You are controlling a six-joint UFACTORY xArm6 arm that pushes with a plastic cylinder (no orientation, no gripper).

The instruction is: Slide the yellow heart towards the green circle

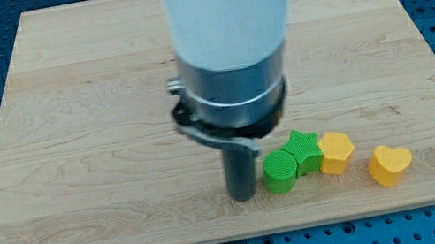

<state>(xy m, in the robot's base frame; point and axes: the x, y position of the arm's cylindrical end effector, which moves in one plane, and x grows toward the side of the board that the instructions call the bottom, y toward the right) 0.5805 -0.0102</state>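
Resting my tip (pixel 244 196) left of green circle (pixel 279 172) | yellow heart (pixel 388 164) apart, right | no pincer visible

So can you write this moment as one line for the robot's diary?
my tip: left of green circle | yellow heart: far right, apart | green star, yellow hexagon: between them

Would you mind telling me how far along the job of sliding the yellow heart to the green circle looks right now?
Nothing looks done yet: the yellow heart sits apart at the view's right, with a yellow block and a green star between it and the green circle. My tip stands just left of the circle, far from the heart. The whole push remains.
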